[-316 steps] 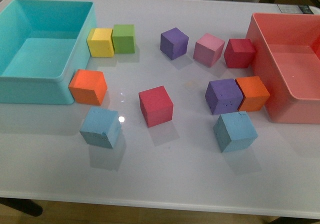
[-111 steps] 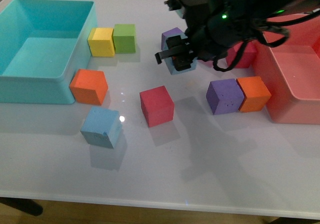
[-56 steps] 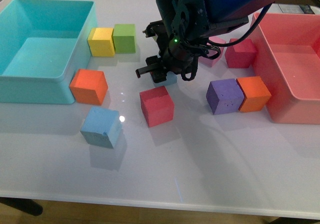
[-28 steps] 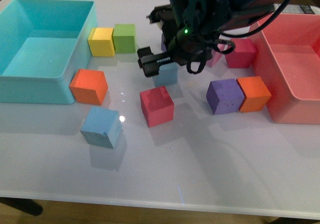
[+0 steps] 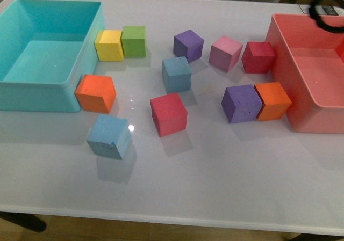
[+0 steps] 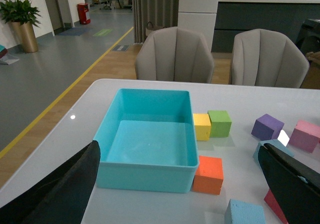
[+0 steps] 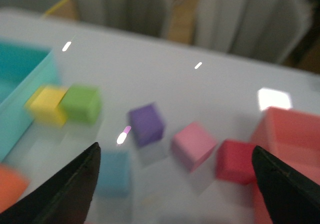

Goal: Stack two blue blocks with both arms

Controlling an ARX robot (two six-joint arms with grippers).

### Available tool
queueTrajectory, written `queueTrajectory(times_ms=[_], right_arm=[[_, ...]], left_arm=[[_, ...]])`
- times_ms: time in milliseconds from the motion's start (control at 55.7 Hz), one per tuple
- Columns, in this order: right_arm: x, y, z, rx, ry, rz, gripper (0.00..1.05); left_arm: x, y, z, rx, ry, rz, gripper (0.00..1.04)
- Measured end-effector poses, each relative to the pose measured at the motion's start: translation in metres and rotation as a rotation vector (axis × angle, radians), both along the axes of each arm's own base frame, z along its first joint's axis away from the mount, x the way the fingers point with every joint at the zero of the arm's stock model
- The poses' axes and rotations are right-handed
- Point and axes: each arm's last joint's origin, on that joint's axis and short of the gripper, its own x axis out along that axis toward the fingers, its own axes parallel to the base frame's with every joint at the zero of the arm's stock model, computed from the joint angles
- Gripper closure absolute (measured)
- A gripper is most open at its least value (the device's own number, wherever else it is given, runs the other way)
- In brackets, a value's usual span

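My left tool (image 6: 179, 151) is spread wide and holds nothing. On the left of the tabletop (image 5: 215, 187) sits the turquoise bin (image 5: 37, 99), and inside it I see only its own smooth floor. Just beside its near corner is an orange cube (image 5: 95, 93). The near blue block (image 5: 109, 136) stands in front of that cube, alone on the tabletop. The middle blue block (image 5: 177, 73) stands farther back, between a red cube (image 5: 169, 114) and a purple cube (image 5: 188, 45), and it touches neither. So the two blue blocks are apart, not stacked. On the right is the red bin (image 5: 314, 124), and it shows only its floor too. My right tool (image 7: 176, 148) is spread wide and holds nothing, though its picture is blurry. A moment ago my right tool was down around the middle blue block. Now it has let go and gone up and away. That block used to sit at the front right, near the red bin. The near blue block has not moved.
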Motion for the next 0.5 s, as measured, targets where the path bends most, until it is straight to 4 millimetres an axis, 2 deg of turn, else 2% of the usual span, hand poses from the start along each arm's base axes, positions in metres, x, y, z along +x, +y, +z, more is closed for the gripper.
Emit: queueTrajectory(times_ms=[126,215,323,413,502], right_arm=[[-0.037,-0.041,-0.005,0.065,-0.143,-0.083,0.48],[-0.07,-0.068,-0.008,0.07,-0.149,-0.079,0.73],[-0.099,-0.089,-0.016,0.07,-0.145,-0.079,1.01],[-0.119,-0.101,-0.025,0.069,-0.129,-0.078,1.03],[-0.136,-0.111,-0.024,0.071,-0.135,-0.084,1.03]], left_arm=[[0.0,0.0,0.0,0.0,0.0,0.001,0.09],[0.0,0.0,0.0,0.0,0.0,0.001,0.09],[0.0,0.0,0.0,0.0,0.0,0.001,0.09],[0.0,0.0,0.0,0.0,0.0,0.001,0.09],[0.0,0.0,0.0,0.0,0.0,0.001,0.09]])
